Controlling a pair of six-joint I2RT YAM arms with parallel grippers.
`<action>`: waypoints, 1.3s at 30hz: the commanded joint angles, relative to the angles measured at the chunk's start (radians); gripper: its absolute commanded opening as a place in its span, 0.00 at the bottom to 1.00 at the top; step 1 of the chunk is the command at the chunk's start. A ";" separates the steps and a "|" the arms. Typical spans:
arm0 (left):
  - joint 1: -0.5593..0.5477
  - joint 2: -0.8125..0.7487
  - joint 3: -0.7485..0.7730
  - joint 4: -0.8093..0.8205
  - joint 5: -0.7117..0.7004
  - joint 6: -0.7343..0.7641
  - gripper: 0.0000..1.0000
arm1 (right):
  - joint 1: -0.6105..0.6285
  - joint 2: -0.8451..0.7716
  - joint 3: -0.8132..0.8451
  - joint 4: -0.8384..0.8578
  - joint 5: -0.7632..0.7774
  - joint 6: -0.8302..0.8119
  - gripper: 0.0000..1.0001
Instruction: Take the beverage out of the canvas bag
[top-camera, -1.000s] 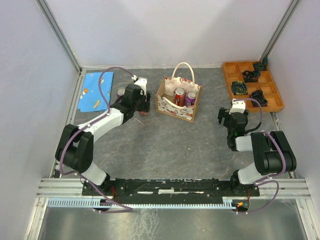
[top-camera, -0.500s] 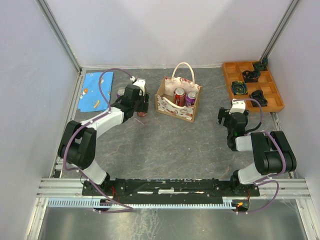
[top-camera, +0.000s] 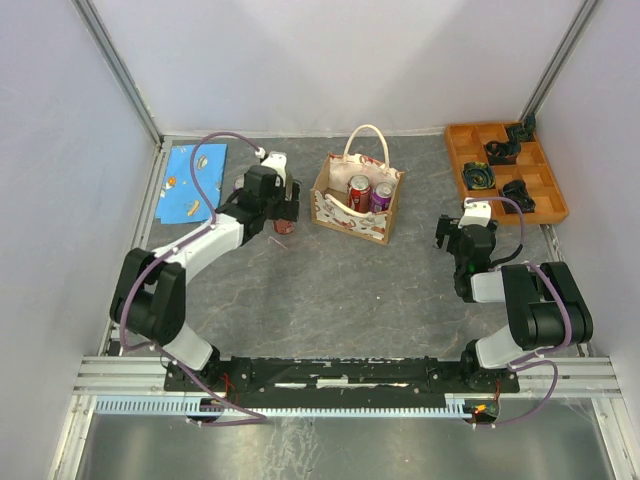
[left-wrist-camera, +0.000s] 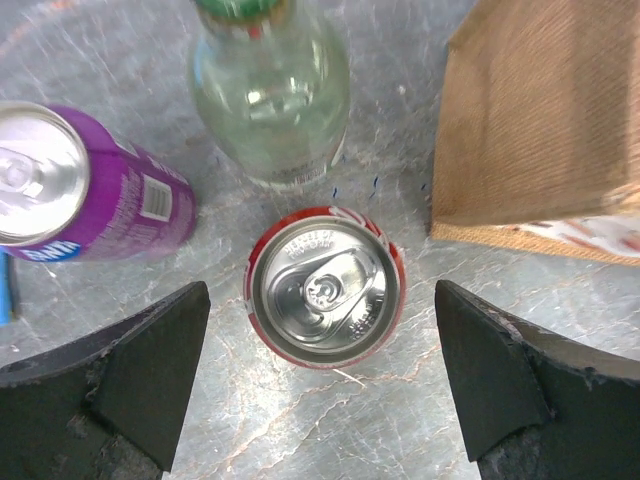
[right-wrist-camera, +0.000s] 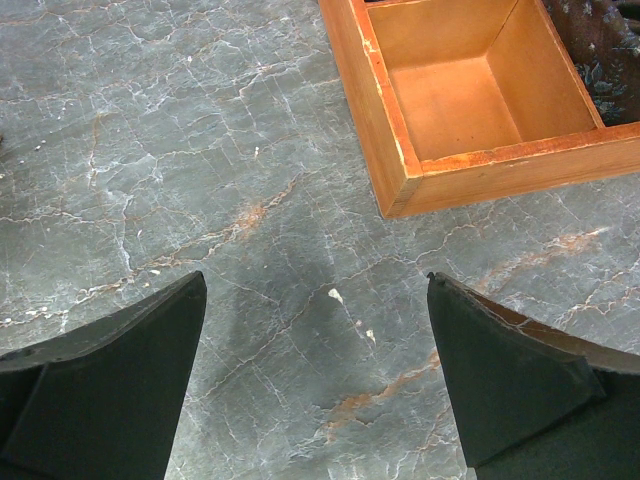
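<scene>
The canvas bag (top-camera: 352, 208) stands at mid-table, and its tan side shows in the left wrist view (left-wrist-camera: 545, 120). Inside it stand a red can (top-camera: 359, 188) and a purple can (top-camera: 381, 197). My left gripper (top-camera: 284, 214) is open just left of the bag, above another red can (left-wrist-camera: 325, 288) that stands upright on the table between the spread fingers (left-wrist-camera: 150, 370) without touching them. A purple can (left-wrist-camera: 85, 190) and a clear glass bottle with a green cap (left-wrist-camera: 270, 95) stand just beyond it. My right gripper (top-camera: 448, 236) is open and empty over bare table (right-wrist-camera: 315, 285).
An orange compartment tray (top-camera: 545, 195) with dark items sits at the back right; its corner shows in the right wrist view (right-wrist-camera: 400, 160). A blue patterned cloth (top-camera: 190, 182) lies at the back left. Grey walls enclose the table.
My left arm has shifted slightly toward the far side above the red can on the table. The can stays put. The right arm has not moved.
</scene>
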 joint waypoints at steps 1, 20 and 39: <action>0.002 -0.133 0.130 0.010 0.004 0.002 0.99 | -0.003 -0.009 0.030 0.026 -0.005 0.000 0.99; -0.109 0.291 0.908 -0.342 0.438 0.286 0.99 | -0.003 -0.009 0.030 0.026 -0.005 -0.001 0.99; -0.138 0.562 1.032 -0.461 0.506 0.383 0.96 | -0.003 -0.010 0.030 0.026 -0.005 0.000 0.99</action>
